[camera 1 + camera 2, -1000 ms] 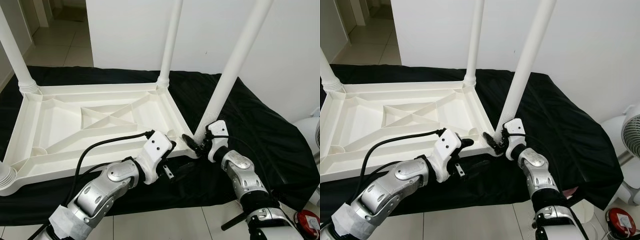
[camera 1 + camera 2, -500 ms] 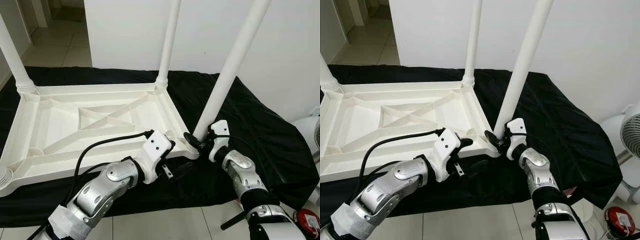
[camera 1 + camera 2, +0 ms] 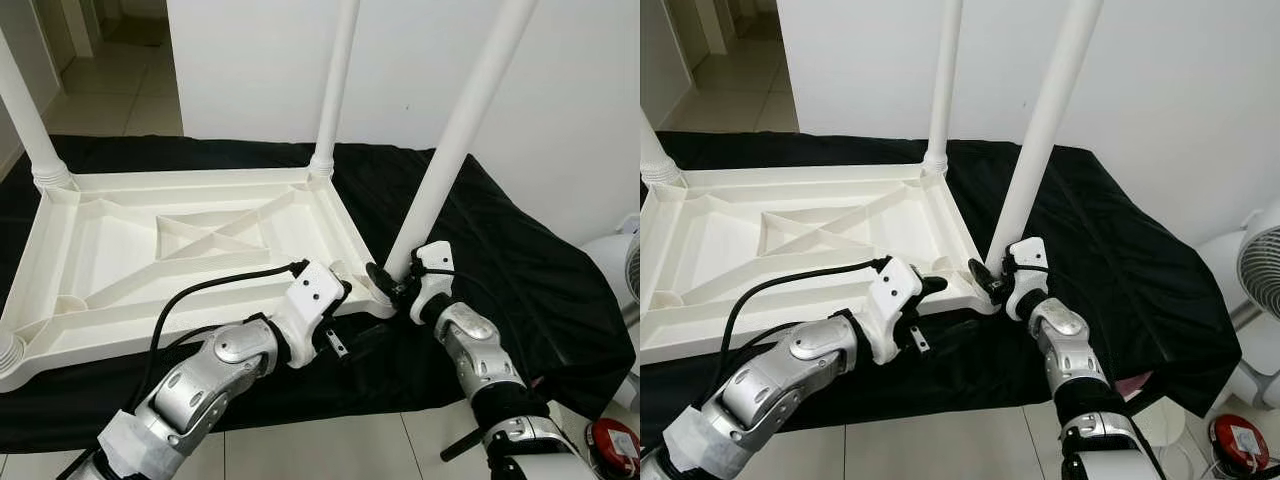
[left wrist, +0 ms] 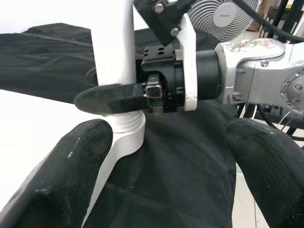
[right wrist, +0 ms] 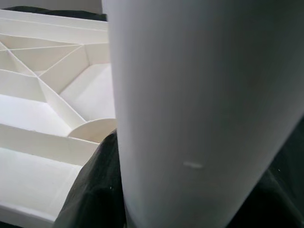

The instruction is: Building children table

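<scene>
Leg position: the fourth table leg (image 3: 455, 140) was stood at the near right corner socket (image 3: 378, 291) of the upturned children's table (image 3: 190, 240), which lay underside-up on a black cloth (image 3: 520, 260).
Long axis: the leg ran up from the socket and stood upright, in line with the socket, like the far right leg (image 3: 335, 85).
Nearer hand: the right hand (image 3: 393, 287) was at the leg's foot, directly touching it; the left hand (image 3: 352, 338) was just to the left, at the table's near edge.
Right hand state: it was closed around the base of the leg, one black finger (image 4: 111, 97) seen wrapped across the white tube just above the threaded collar.
Left hand state: its fingers were spread wide and nothing was held.
Arm pose: the right forearm was reached forward and to the left; the left arm was bent in low from the near left.
Judged step: seating the last leg.
</scene>
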`<state>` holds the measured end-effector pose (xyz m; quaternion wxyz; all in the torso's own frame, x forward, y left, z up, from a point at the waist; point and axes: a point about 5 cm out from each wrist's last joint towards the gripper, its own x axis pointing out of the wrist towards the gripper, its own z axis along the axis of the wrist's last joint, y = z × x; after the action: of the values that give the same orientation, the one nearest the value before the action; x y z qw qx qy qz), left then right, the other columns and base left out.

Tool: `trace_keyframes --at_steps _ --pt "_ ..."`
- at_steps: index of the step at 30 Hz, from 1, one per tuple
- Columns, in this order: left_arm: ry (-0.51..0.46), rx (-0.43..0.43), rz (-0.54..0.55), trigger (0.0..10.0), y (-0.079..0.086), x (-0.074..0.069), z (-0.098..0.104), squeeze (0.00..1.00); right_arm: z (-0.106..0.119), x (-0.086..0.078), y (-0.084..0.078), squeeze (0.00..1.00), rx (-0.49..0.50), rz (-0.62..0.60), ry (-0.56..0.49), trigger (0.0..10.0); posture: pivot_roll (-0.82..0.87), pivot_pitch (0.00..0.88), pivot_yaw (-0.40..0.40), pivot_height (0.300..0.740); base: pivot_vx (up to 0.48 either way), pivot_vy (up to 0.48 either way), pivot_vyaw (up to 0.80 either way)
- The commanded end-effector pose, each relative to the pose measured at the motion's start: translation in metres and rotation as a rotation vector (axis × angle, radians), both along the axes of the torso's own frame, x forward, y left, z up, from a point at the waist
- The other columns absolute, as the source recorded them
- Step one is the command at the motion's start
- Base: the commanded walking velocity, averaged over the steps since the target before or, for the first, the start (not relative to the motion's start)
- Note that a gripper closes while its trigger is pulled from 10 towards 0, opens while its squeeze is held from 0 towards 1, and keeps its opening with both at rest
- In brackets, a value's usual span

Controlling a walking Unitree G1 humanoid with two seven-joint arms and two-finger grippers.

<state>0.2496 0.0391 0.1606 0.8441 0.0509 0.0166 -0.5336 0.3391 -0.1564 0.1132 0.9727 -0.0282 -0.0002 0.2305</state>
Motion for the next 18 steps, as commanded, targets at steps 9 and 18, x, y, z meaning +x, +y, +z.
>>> trace_keyframes --at_steps 9,18 --pt "0.004 0.015 -0.117 10.0 -0.005 -0.006 -0.001 0.00 -0.020 -0.017 0.019 0.00 0.069 -0.211 0.103 10.0 -0.01 0.000 -0.115 0.740 0.000 0.000 0.00" --pt "0.003 0.012 -0.123 10.0 -0.007 -0.007 -0.001 0.00 -0.008 -0.029 0.030 0.00 0.183 -0.579 0.095 10.0 -0.01 0.000 -0.123 0.740 0.000 0.000 0.00"
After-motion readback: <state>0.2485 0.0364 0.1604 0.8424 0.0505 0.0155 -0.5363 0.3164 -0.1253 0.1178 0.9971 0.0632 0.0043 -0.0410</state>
